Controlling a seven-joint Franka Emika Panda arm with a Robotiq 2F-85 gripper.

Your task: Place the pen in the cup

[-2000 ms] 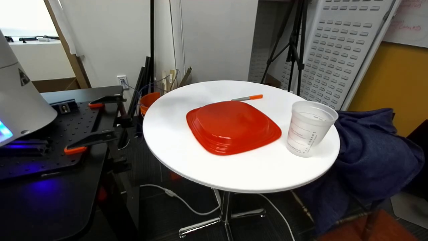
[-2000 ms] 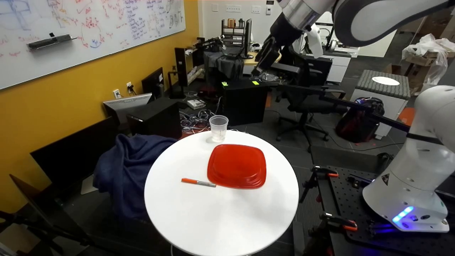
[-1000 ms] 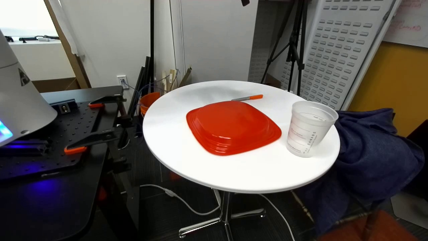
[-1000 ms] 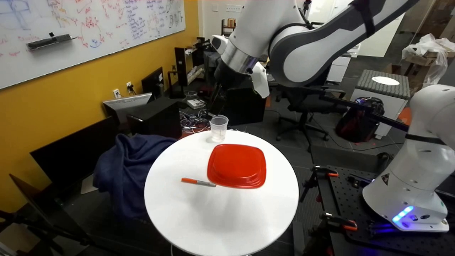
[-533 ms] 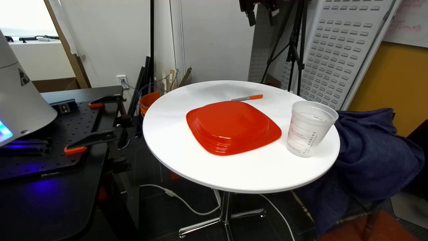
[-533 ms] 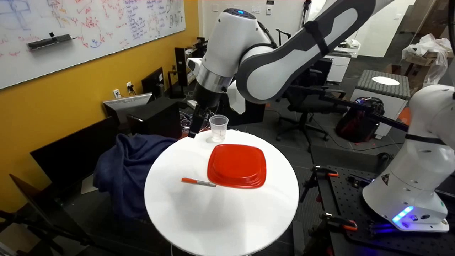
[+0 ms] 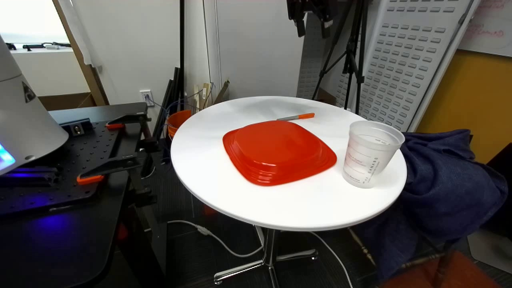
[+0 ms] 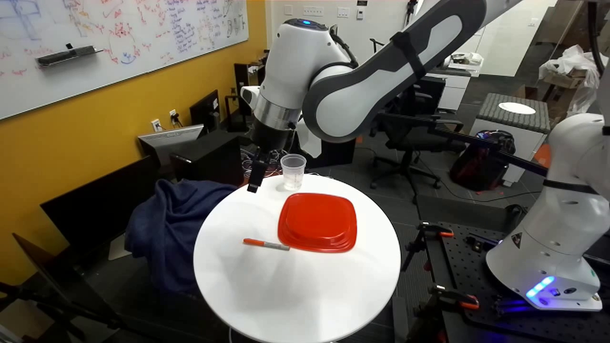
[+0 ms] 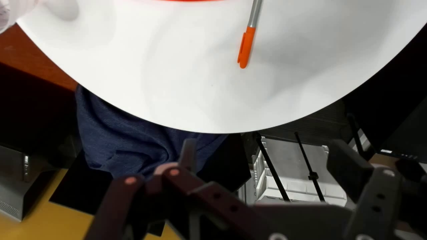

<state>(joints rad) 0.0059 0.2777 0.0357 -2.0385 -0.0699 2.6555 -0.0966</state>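
The gripper (image 7: pixel 313 34) hangs in the air, higher than the desk (image 8: pixel 305 305), tilted, its two fingers spread wide apart with nothing held between them. From here I can see the pen (image 8: pixel 266 244) lying flat on the round white surface, well apart from the gripper, its orange cap at one end and its grey barrel running toward the red plate (image 7: pixel 280 148), the tip just beside a corner; whether the two touch I can't tell. The cup (image 7: pixel 370 160) stands upright near the desk's edge, away from the pen, with printing on its see-through wall. In the wrist view the cap and part of the barrel show at the top, with a bit of the cup in the upper left corner. The arm (image 8: pixel 343 107) reaches across from its base (image 8: pixel 543 267), where a blue light (image 8: pixel 541 287) glows, and a blue cloth (image 8: pixel 171 228) is bunched just beside the desk.
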